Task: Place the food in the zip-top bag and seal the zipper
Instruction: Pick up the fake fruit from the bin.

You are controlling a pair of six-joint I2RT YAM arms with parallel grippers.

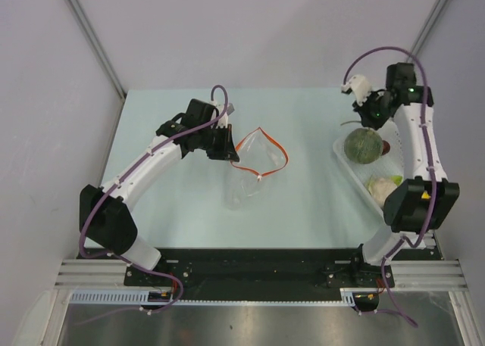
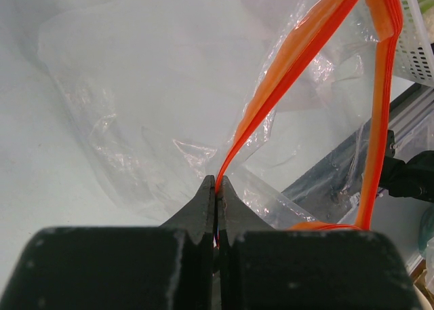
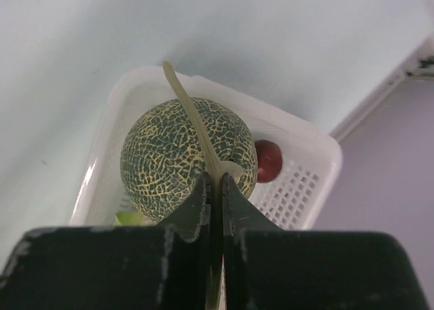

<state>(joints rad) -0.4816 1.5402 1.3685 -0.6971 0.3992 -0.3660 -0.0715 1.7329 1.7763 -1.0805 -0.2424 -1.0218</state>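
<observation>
The zip-top bag (image 1: pixel 244 188) hangs from the left gripper, clear and creased, with its mouth turned toward the far side. Its zipper (image 1: pixel 261 153) stands open as an orange-red loop, the two strips parted wide. In the left wrist view the zipper (image 2: pixel 285 72) runs up and away from the fingertips in two separate bands, with the bag's (image 2: pixel 135 86) wrinkled film spread behind them.

The left gripper (image 1: pixel 227 145) is at the left end of the bag's mouth. Its jaws are clenched flat on the zipper strip there, the left gripper (image 2: pixel 217 184) pinching the orange band where it meets the film.

None of the food is in the bag. To the right of the bag, well apart from it, a white perforated basket (image 1: pixel 345 164) holds the pieces. The dark green netted melon (image 1: pixel 364 145) sits at the basket's far end, a dark red piece (image 1: pixel 387 144) just beyond it on the side away from the bag, and a cream piece (image 1: pixel 383 185) nearer the arm bases. A sliver of a lime green piece (image 3: pixel 129 217) shows under the melon (image 3: pixel 176 154).

The right gripper (image 1: pixel 371 115) is over the melon. Its jaws are clamped tight on the pale stem (image 3: pixel 186 106) that rises from the melon's top, the right gripper (image 3: pixel 215 181) meeting at the stem's base. Whether the melon rests on the basket (image 3: pixel 305 188) floor cannot be told.
</observation>
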